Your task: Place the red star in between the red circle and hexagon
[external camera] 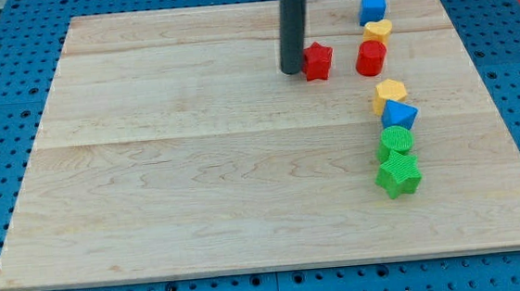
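The red star point(318, 61) lies on the wooden board point(197, 169) near the view's top, right of centre. My tip point(291, 70) stands right against the star's left side. The red circle point(370, 59) sits a short way to the star's right, apart from it. The yellow hexagon point(390, 91) lies just below and right of the red circle. The star is left of both, not between them.
A blue cube point(373, 7) and a yellow heart point(378, 31) sit above the red circle. Below the hexagon run a blue triangle point(399, 114), a green circle point(395, 141) and a green star point(398, 175), close together in a column.
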Robot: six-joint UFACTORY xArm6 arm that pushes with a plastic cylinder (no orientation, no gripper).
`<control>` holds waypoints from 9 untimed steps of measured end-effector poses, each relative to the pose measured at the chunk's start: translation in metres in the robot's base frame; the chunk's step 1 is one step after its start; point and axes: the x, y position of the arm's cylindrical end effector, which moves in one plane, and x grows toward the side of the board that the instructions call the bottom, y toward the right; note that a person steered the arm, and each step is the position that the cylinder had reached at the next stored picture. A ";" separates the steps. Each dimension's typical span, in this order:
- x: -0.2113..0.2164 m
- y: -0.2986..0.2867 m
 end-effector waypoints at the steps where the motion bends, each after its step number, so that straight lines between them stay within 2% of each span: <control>1: -0.034 0.028; 2: -0.019 0.078; 3: -0.011 0.078; 6: 0.007 0.010; 7: 0.025 0.000; 8: 0.040 0.059; 9: 0.040 0.093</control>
